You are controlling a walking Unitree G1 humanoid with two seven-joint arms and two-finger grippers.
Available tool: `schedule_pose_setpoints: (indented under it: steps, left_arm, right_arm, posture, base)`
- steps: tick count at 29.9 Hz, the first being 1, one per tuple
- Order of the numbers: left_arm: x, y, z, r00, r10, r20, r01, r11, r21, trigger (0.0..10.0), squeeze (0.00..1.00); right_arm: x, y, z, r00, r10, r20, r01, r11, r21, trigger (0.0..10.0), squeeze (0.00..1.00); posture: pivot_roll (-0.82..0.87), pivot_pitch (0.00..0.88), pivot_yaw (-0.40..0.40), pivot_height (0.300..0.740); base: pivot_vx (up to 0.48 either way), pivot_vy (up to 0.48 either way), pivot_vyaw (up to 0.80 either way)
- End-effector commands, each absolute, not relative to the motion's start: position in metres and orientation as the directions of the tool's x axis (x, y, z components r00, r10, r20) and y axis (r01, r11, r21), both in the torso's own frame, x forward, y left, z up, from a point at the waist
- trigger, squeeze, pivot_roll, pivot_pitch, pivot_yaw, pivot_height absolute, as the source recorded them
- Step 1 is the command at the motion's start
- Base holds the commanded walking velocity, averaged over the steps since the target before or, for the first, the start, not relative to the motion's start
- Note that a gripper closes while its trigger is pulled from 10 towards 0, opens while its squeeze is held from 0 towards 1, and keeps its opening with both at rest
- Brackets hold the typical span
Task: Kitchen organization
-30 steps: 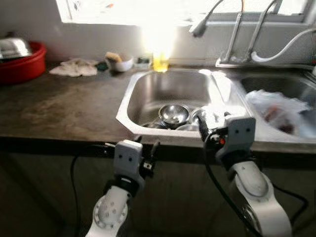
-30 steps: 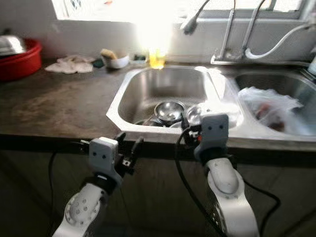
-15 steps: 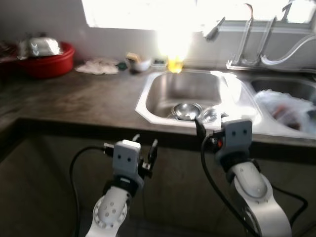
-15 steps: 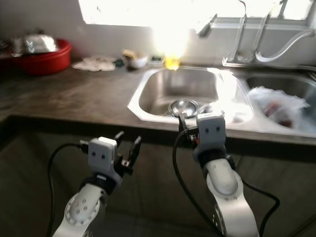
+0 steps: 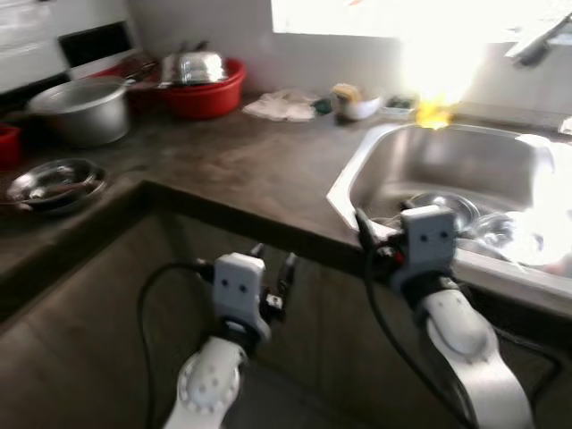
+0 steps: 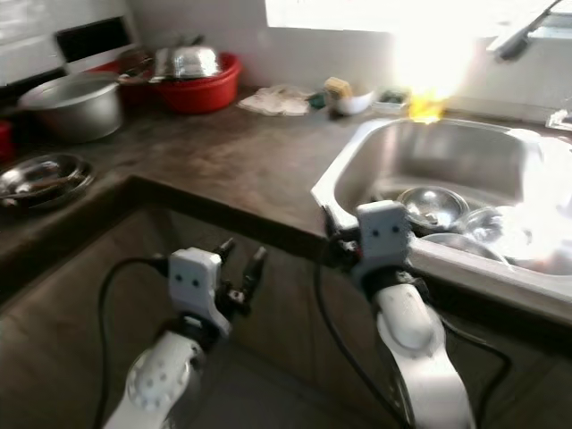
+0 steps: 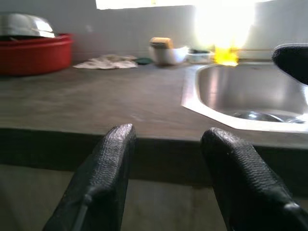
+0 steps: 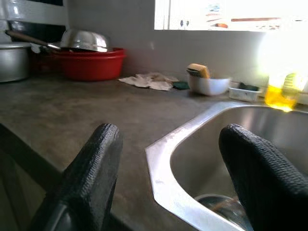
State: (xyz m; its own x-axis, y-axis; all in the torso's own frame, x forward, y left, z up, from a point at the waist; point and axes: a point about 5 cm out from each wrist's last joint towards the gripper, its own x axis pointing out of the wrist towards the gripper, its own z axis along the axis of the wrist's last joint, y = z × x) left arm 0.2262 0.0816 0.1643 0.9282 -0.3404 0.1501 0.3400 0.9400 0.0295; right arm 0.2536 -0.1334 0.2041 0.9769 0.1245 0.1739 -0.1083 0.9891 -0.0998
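Observation:
My left gripper (image 5: 272, 260) hangs open and empty in front of the counter's edge, a little above the height of its top. The right gripper (image 8: 168, 137) is also open and empty, held just in front of the steel sink's (image 5: 375, 161) near left corner. Several steel bowls (image 5: 444, 206) lie in the sink. A red basin (image 5: 201, 89) with a steel bowl (image 5: 190, 65) upturned on it stands at the back of the counter. A steel pot (image 5: 79, 109) and a shallow steel pan (image 5: 52, 181) sit on the left arm of the L-shaped counter.
A crumpled cloth (image 5: 284, 105), a white bowl with a sponge (image 5: 356, 103) and a yellow bottle (image 5: 433, 112) line the back wall under the bright window. A faucet (image 5: 536, 40) shows at top right. Dark cabinet fronts lie below the counter.
The whole picture has shifted: the camera turned left, so the sink slid right and the counter corner, pot and pan came into view. Both grippers kept their open pose.

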Motion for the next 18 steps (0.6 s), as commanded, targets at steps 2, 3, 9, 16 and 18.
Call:
schedule_pose_setpoints:
  steps: [2, 3, 9, 16, 18]
  left_arm:
    - [0.227, 0.0877, 0.1629, 0.936, -0.321, 0.141, 0.318, 0.947, 0.045, 10.0, 0.0]
    - [0.2267, 0.0867, 0.163, 0.935, -0.326, 0.141, 0.323, 0.945, 0.044, 10.0, 0.0]
    - [0.227, 0.0851, 0.1637, 0.933, -0.331, 0.143, 0.329, 0.944, 0.039, 10.0, 0.0]
    - [0.2286, 0.0877, 0.1649, 0.937, -0.316, 0.149, 0.315, 0.949, 0.028, 10.0, 0.0]
    - [0.2295, 0.0882, 0.1646, 0.938, -0.313, 0.147, 0.313, 0.949, 0.028, 10.0, 0.0]
  right_arm:
    - [0.2542, -0.1248, 0.2064, 0.971, 0.157, 0.179, -0.144, 0.986, -0.085, 10.0, 0.0]
    - [0.2543, -0.1244, 0.2064, 0.971, 0.159, 0.179, -0.146, 0.986, -0.083, 10.0, 0.0]
    - [0.2549, -0.1222, 0.2075, 0.969, 0.169, 0.182, -0.157, 0.984, -0.08, 10.0, 0.0]
    - [0.2554, -0.1206, 0.2083, 0.967, 0.179, 0.183, -0.168, 0.983, -0.078, 10.0, 0.0]
    - [0.2551, -0.1193, 0.2082, 0.965, 0.187, 0.181, -0.175, 0.981, -0.079, 10.0, 0.0]
  posture:
    - [0.07, 0.067, -0.005, 0.74]
    - [0.07, 0.068, -0.004, 0.74]
    - [0.07, 0.067, -0.006, 0.74]
    - [0.07, 0.071, -0.006, 0.74]
    - [0.07, 0.071, -0.006, 0.74]
  base:
    - [0.266, 0.0, 0.8]
    - [0.255, 0.0, 0.8]
    - [0.202, 0.0, 0.8]
    - [0.0, 0.0, 0.8]
    - [0.0, 0.0, 0.8]
